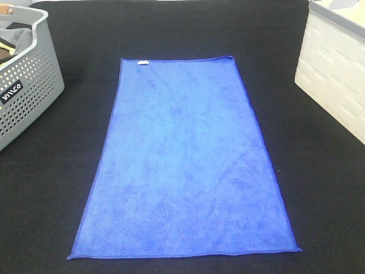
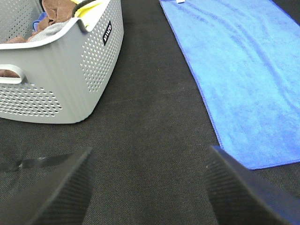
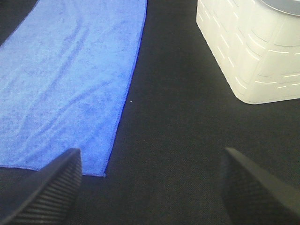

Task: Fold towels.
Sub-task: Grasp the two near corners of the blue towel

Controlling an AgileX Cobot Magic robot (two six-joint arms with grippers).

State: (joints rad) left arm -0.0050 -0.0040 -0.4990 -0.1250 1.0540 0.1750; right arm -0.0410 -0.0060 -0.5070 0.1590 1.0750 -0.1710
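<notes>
Nearest us, our left gripper [image 2: 150, 161] hangs over the black table [image 2: 154, 108]. Its two ribbed black fingers [image 2: 61, 187] are spread wide, with nothing between them but bare table. The towel [image 2: 243, 79] lies to this gripper's right. The towel's near left corner shows just past one finger, but the finger is well above the cloth and does not touch it.

Our right gripper [image 3: 151, 161] mirrors this off the towel's other side. Its jaws are wide apart and empty, and the towel's near right corner lies just beside one finger.

The towel is bright blue and lies flat and unfolded in the middle of the table. It is a long rectangle running away from us, short edge nearest. A darker stitched hem runs all the way round it, and a few shallow creases cross the cloth. On its far edge, close to the left corner, sits a small white tag [image 1: 142, 62].

Left of the towel's far half, and apart from it, stands a grey perforated basket [image 1: 34, 91]. It has a small black label on its wall, and brown, grey and yellow cloths are heaped inside.

Right of the towel's far half, also apart, stands a white bin [image 1: 333, 74] with short pressed lines patterning its walls.
</notes>
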